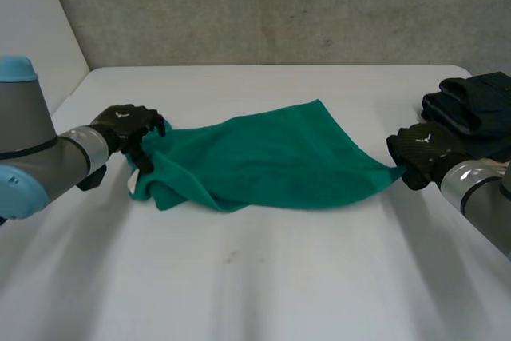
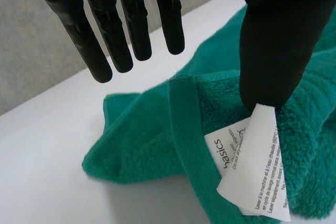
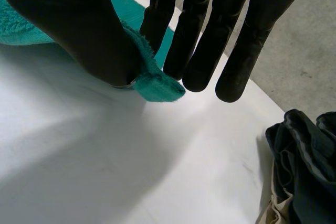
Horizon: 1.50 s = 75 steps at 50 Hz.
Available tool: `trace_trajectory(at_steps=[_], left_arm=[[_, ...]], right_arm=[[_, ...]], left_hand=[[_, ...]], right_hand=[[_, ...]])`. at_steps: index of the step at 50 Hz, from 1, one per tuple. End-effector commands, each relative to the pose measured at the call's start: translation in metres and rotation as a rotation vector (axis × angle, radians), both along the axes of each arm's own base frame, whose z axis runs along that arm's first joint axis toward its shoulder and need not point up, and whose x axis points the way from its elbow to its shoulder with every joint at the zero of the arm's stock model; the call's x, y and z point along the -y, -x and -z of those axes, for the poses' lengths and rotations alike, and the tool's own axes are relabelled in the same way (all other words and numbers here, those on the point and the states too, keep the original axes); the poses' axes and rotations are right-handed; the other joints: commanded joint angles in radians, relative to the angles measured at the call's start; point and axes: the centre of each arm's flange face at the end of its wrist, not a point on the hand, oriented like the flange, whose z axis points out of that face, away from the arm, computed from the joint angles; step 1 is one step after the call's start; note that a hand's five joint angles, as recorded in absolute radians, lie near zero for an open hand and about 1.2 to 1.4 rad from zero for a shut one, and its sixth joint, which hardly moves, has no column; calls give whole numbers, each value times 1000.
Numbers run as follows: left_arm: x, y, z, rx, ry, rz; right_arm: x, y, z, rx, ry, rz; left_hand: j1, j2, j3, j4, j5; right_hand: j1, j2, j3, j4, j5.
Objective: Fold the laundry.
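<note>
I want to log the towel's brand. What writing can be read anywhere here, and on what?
"basics": on the white care tag of the green towel.
The tag's smaller lines of print: partly readable, including "Laver à la machine et à l'eau chaude".
A small white emblem on the back of the left hand and the right hand: no letters to read.

White table [image 1: 239,277], green towel [image 1: 255,157] stretched across its middle, left end bunched and rumpled, left hand [image 1: 128,127] at that end, right hand [image 1: 419,153] at the towel's pointed right corner, pile of dark clothes [image 1: 475,109] just behind the right hand, grey wall [image 1: 279,5] beyond.
</note>
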Motion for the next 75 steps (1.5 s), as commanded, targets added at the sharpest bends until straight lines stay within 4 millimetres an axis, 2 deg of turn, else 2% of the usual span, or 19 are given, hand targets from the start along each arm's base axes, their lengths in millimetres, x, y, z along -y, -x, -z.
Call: trace_trajectory(at_steps=[1, 10, 13, 19, 24, 28, 29, 36, 39, 44, 49, 52, 58, 60, 64, 67, 71, 72, 75], left_arm=[[1, 0, 4, 51, 12, -25], [-7, 6, 19, 142, -19, 33], [-9, 6, 21, 156, -37, 43], [-13, 7, 19, 157, -42, 43], [-23, 13, -2, 139, 7, 55], [-41, 9, -44, 116, 98, 49], [-49, 5, -65, 103, 149, 40], [-92, -24, -160, 27, 409, -44], [-106, -38, -189, -15, 494, -92], [-113, -56, -198, -39, 507, -157], [-107, -63, -176, -22, 426, -178], [-95, -62, -142, -10, 310, -165], [-50, -53, -82, 12, 131, -142], [-25, -34, -65, 19, 121, -100], [8, -19, -65, 33, 191, -108], [33, -16, -80, 14, 303, -154], [59, 1, -134, -77, 637, -150], [64, 4, -156, -121, 778, -150], [65, 2, -197, -189, 998, -178]], right_arm=[[-2, -1, 3, -34, 2, -14], [-3, -1, 4, -38, -4, -16], [-3, -1, 3, -39, -4, -17], [-3, -1, 2, -39, 0, -15], [-2, -1, -5, -38, 2, -12], [-1, 2, -41, -64, 31, -8], [-5, 3, -67, -75, 54, -9], [-31, 11, -188, -98, 246, 1], [-41, 16, -217, -98, 285, 16], [-54, 20, -234, -105, 276, 11], [-54, 18, -215, -137, 197, -5], [-43, 17, -189, -179, 123, -10], [-3, 3, -115, -277, -76, -17], [14, -4, -99, -303, -76, 4], [58, -19, -85, -290, 44, 76], [78, -32, -100, -218, 185, 109], [106, -41, -166, 31, 521, 167], [111, -42, -196, 127, 657, 180], [110, -41, -235, 241, 825, 191]], left_hand=[[45, 40, 40, 42, 43], [95, 90, 90, 92, 93], [212, 207, 207, 209, 210], [831, 826, 826, 828, 829], [881, 876, 876, 878, 879], [881, 876, 876, 878, 879], [881, 876, 876, 878, 879], [881, 876, 876, 878, 879], [881, 876, 876, 878, 879], [881, 876, 876, 878, 879], [881, 876, 876, 878, 879], [881, 876, 876, 878, 879], [881, 876, 876, 878, 879], [881, 876, 876, 878, 879], [881, 876, 876, 878, 879], [881, 876, 876, 878, 879], [881, 876, 876, 878, 879], [881, 876, 876, 878, 879], [881, 876, 876, 878, 879]], right_hand=[[409, 227, 214, 208, 230], [409, 227, 214, 208, 230], [409, 227, 214, 208, 230], [409, 227, 214, 208, 230], [409, 227, 214, 208, 230], [409, 227, 214, 208, 230], [409, 227, 214, 208, 230], [409, 227, 214, 208, 230], [409, 227, 214, 208, 230], [409, 227, 214, 208, 230], [409, 227, 214, 208, 230], [409, 227, 214, 208, 230], [409, 227, 214, 208, 230], [409, 227, 214, 208, 230], [409, 227, 214, 208, 230], [409, 227, 214, 208, 230], [409, 227, 214, 208, 230], [409, 227, 214, 208, 230], [409, 227, 214, 208, 230]])
